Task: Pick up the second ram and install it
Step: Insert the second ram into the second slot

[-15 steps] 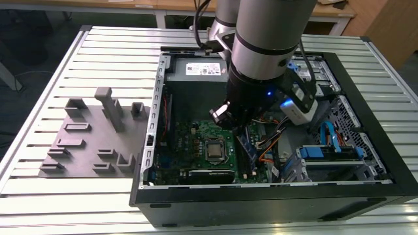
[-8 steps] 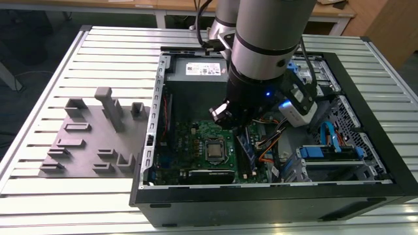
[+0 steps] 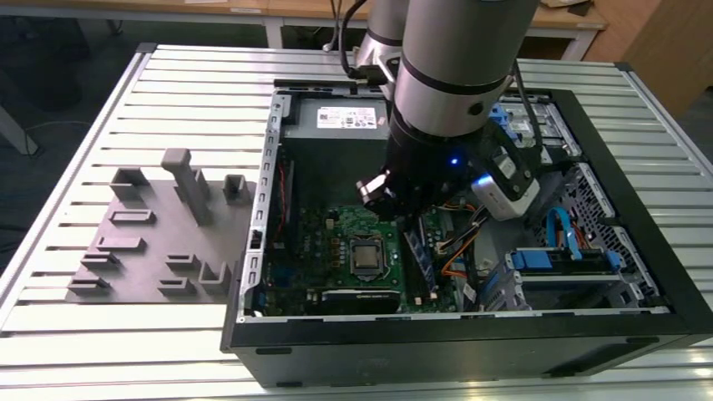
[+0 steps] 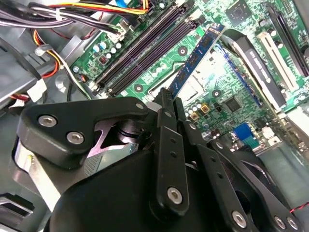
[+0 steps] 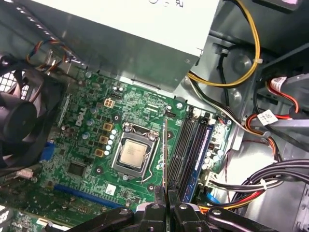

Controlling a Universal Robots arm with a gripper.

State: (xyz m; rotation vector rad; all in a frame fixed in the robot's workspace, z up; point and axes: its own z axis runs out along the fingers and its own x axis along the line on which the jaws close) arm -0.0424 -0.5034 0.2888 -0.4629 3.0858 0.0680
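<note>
Arm is down inside the open computer case, which lies on its side on the slatted table.

Gripper: fingers pressed together, pinching the ram stick by one end. Both wrist views show the clamp.

Ram position: in the air above the motherboard, not seated in anything. In the first wrist view it shows edge-on as a thin line, running parallel to the memory slots. It sits over the strip of board between the processor and those slots, just beside them. In the second wrist view the ram stick shows its blue face with small chips, reaching straight out from the fingertips over the socket area, with the memory slots alongside.

One slot on the side away from the processor has a blue strip along it. Can't tell whether that's a seated stick.

Exterior view, clock positions taken from the gripper:
- processor at 7 o'clock, close
- power supply at 11 o'clock, against the case's far wall
- grey tray at 9 o'clock, outside the case on the table, well apart
- blue drive bracket at 4 o'clock
- silver wrist camera at 3 o'clock, on the arm

Case fan is at the board's edge. A yellow cable loops near the power supply.
</note>
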